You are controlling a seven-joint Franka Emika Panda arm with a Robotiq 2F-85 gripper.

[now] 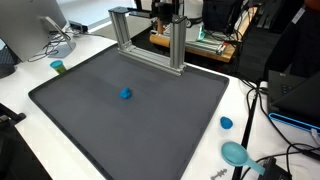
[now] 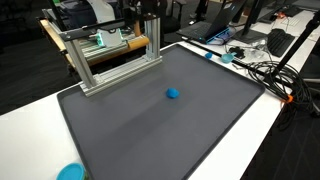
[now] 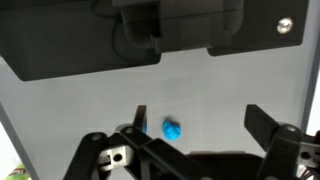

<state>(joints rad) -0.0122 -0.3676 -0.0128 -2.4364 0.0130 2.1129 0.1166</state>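
Observation:
A small blue lump [image 1: 125, 94] lies near the middle of the dark grey mat [image 1: 90, 120] in both exterior views, the lump [image 2: 172, 94] resting alone on the mat [image 2: 150, 130]. My gripper [image 1: 166, 10] hangs high at the back, above the aluminium frame and partly cut off by the picture's top edge. In the wrist view the gripper [image 3: 200, 120] is open with nothing held. The blue lump [image 3: 172, 129] shows far below, closer to the left fingertip [image 3: 140, 118] than to the right one.
An aluminium frame [image 1: 150, 42] stands on the mat's far edge [image 2: 110, 55]. A blue cap [image 1: 226, 123] and a teal round object [image 1: 235, 153] lie on the white table. A green cup [image 1: 58, 67] sits by a monitor. Cables [image 2: 265, 70] trail at one side.

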